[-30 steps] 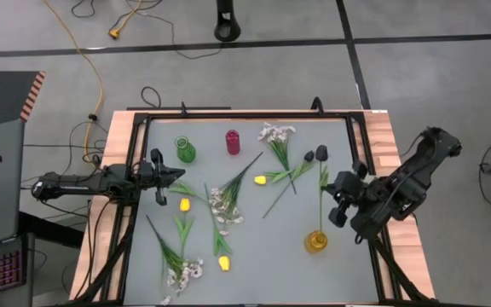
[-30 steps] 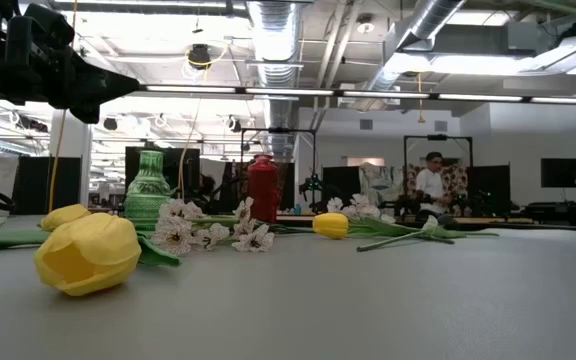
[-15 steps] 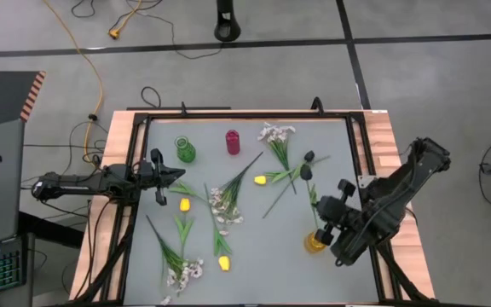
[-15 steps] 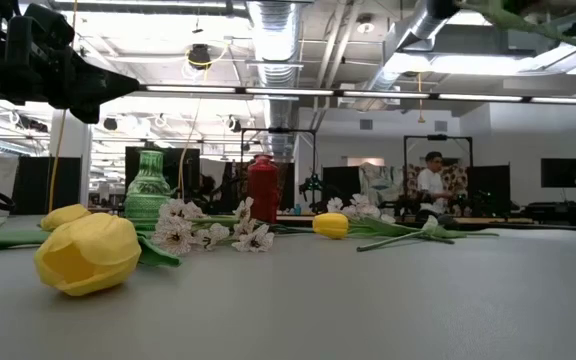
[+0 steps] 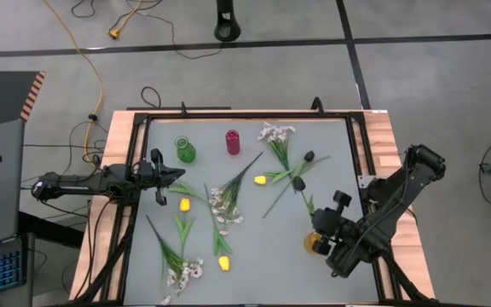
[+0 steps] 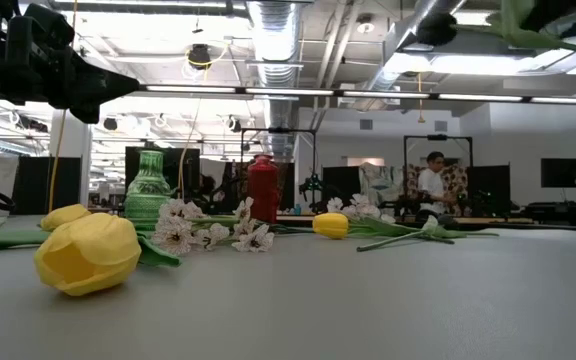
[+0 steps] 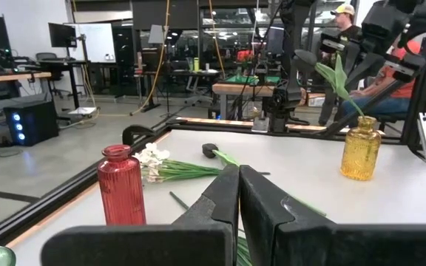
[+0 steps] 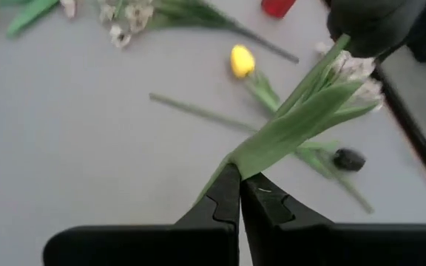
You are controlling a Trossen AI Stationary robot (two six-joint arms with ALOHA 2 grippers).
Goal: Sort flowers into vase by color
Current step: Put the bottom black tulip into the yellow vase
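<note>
My right gripper is shut on a dark tulip above the yellow vase at the near right. In the left wrist view the tulip's stem slants down to the vase's mouth; whether it is inside, I cannot tell. My left gripper is shut and empty at the table's left edge. A second dark tulip, yellow tulips and white sprays lie flat on the table. My right gripper pinches the dark tulip's green stem and leaf base between its two fingers, well below the head. The tulip is lifted clear of the table and tilted, its head up and toward the table's far side.
A green vase and a red vase stand at the far left of the mat. Another white spray lies near the front left. A black frame borders the table. A person sits in the room behind.
My right gripper has gone toward the table's near edge and a little to the left with the dark tulip, ending over the yellow vase. The tulip has been lifted clear of the second dark tulip, which stays on the table.
</note>
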